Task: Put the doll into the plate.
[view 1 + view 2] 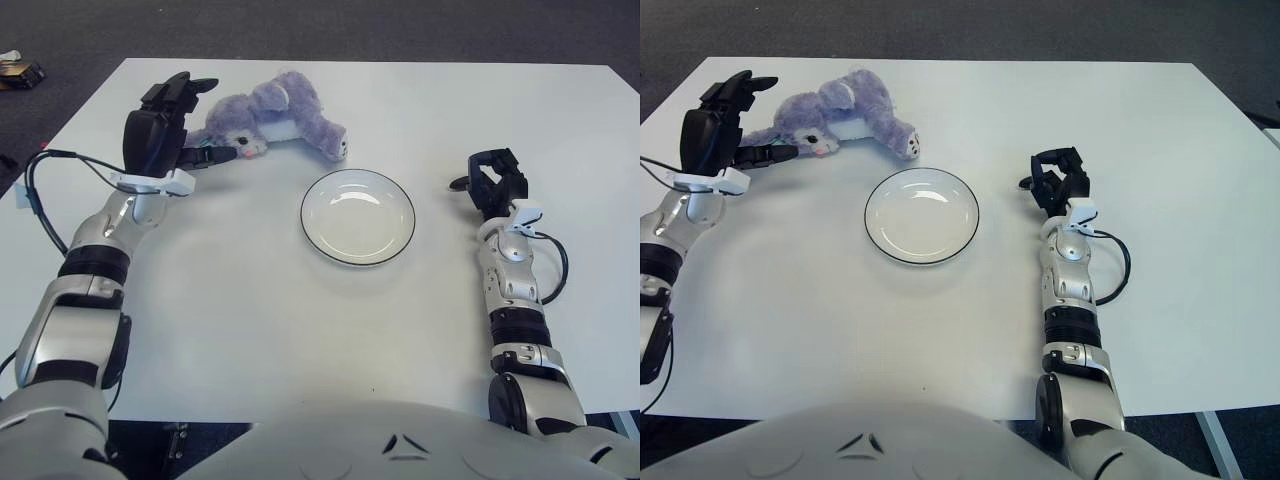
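Note:
A purple plush doll [268, 117] lies on its side at the far left of the white table, head toward the left. My left hand [172, 125] hangs just left of the doll's head, fingers spread, its thumb reaching to the doll's face; nothing is grasped. A white plate [357, 216] with a dark rim sits empty at the table's middle, down and right of the doll. My right hand [492, 182] shows to the right of the plate, fingers curled and holding nothing.
The white table [300, 320] spreads wide in front and to the right. A dark floor lies beyond its far edge, with a small object [18, 70] on it at the far left. A black cable [40, 190] loops beside my left forearm.

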### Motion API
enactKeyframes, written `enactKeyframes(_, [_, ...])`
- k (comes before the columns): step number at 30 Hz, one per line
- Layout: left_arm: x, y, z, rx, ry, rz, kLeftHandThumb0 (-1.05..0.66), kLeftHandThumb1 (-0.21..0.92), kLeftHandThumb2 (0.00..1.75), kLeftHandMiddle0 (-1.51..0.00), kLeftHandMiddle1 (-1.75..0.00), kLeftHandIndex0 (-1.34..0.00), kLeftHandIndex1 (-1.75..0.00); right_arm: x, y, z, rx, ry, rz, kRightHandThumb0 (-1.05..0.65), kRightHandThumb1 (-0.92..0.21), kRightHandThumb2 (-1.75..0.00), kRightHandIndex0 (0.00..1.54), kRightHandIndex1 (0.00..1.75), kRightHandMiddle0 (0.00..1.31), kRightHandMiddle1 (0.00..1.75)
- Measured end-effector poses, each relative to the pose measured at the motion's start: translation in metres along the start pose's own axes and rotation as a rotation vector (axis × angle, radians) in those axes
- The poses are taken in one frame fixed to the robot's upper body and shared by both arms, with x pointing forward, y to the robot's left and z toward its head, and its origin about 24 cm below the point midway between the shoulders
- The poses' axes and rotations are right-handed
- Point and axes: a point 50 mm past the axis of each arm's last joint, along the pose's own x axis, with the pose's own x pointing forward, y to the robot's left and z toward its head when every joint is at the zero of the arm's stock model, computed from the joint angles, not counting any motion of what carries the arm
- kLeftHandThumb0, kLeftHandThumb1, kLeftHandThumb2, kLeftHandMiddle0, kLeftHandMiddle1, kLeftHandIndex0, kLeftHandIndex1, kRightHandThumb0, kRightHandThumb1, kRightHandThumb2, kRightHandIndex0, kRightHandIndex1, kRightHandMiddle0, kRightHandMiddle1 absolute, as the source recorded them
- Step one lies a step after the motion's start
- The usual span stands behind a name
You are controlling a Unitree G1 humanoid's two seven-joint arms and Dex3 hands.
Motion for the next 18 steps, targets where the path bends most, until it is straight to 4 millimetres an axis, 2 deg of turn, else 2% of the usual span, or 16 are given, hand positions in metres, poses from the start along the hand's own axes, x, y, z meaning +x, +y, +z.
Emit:
enactKeyframes(1, [0.001,-0.001,0.0,-0.009,0.004,-0.008,-0.59,0.88,0.01,-0.28,0.0,-0.12,-0.45,0.0,0.0,0.0,0.0,0.0,0.0,-0.35,-0.92,-0.35,0.73,1.37,0.38,1.57])
enactKeyframes(4, [0.005,-0.005,0.0,-0.036,0.024,-0.042,-0.6,0.86,0.0,-0.25,0.0,-0.11,-0.35,0.0,0.0,0.0,0.0,0.0,-0.001,-0.35,-0.92,-0.35,0.73,1.38,0.38,1.56])
enactKeyframes(12, [0.01,-0.014,0.002,-0.077,0.049,-0.089,-0.62,0.85,0.0,-0.23,0.0,-0.11,-0.29,0.0,0.0,0.0,0.001,0.001,-0.001,-0.35,-0.92,-0.35,0.73,1.38,0.38,1.56])
enactKeyframes(18, [0.018,-0.018,0.003,-0.029,0.047,-0.147,-0.7,0.81,0.0,-0.16,0.0,-0.1,-0.25,-0.001,0.0,0.0,0.002,0.0,-0.002,-0.35,-0.92,-0.35,0.73,1.38,0.38,1.56])
